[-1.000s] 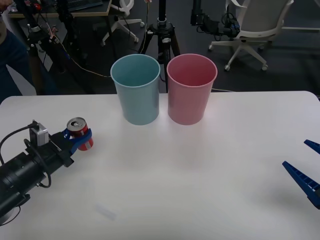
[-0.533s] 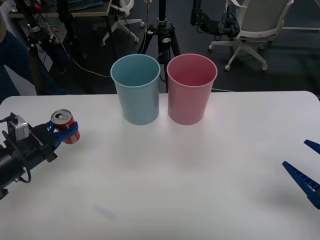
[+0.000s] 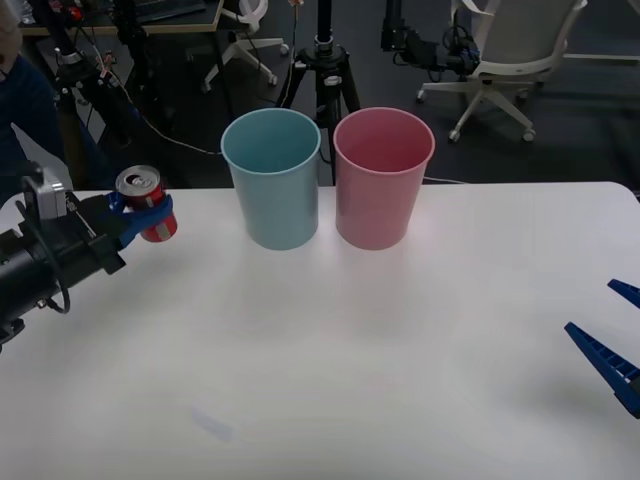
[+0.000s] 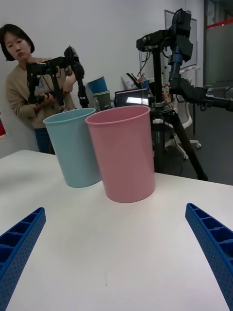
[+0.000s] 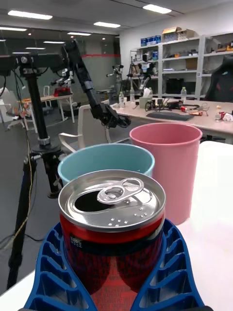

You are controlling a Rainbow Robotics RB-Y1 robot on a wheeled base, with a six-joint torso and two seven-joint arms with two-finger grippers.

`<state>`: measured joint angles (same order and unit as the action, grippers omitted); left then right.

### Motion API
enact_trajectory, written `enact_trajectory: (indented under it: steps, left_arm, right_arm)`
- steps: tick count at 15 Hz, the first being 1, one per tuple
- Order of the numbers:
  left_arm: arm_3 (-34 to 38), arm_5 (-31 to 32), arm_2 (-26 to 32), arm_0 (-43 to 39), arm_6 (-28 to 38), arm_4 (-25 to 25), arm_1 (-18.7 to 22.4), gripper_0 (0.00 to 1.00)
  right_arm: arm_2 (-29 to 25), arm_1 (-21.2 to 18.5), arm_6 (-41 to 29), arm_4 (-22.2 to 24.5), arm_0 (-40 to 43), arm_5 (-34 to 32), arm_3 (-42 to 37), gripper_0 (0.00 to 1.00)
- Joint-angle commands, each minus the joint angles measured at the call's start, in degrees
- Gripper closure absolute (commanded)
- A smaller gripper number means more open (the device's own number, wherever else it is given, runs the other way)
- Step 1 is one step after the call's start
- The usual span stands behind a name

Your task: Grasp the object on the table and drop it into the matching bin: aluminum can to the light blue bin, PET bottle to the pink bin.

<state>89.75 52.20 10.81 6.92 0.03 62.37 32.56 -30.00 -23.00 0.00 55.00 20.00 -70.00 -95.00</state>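
At the far left of the front view, the left gripper (image 3: 140,212) is gripping the can (image 3: 146,203) — its blue ribbed fingers (image 3: 150,214) are wrapping around the red body just below the silver top. The can is sitting upright in that grip, raised above the bench (image 3: 330,350) near its back left edge and well to the left of the blue bin (image 3: 272,180). The black arm is stretching in from the left edge of the view, low over the white top.

In the left wrist view, the can (image 5: 112,228) is standing close to the camera with its pull-tab and open mouth facing up, while the blue fingers (image 5: 167,272) are hugging it on both sides. Beyond it, the blue bin (image 5: 107,163) and the pink bin (image 5: 167,165) are showing their open rims.

Moving right along the bench, the blue bin is standing upright near the back edge, and the pink bin (image 3: 382,180) is standing just beside it on its right — whether the two are touching is hard to tell. Both are showing empty interiors as far as the front view reaches.

At the far right, the right gripper (image 3: 622,335) is hanging low over the bench with its fingers spread wide apart, holding nothing. In the right wrist view, its two blue fingers (image 4: 213,243) are sitting at the corners, with bare bench (image 4: 116,252) between them and the pink bin (image 4: 124,153) and blue bin (image 4: 73,146) standing farther off.
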Motion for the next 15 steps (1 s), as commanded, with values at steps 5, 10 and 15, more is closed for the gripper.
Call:
enact_trajectory:
  steps: [5,10,15]
  left_arm:
    - [1.66,-2.46,-1.58,6.61,12.01,1.79,2.42,1.00]
    - [1.66,-3.42,-1.58,6.88,12.71,-0.75,4.36,1.00]
    - [1.57,-9.49,-7.03,10.48,13.68,-6.20,11.04,1.00]
  right_arm:
    - [0.00,0.00,0.00,0.00,0.00,0.00,0.00,0.00]
    - [0.00,0.00,0.00,0.00,0.00,0.00,0.00,0.00]
    - [0.00,0.00,0.00,0.00,0.00,0.00,0.00,0.00]
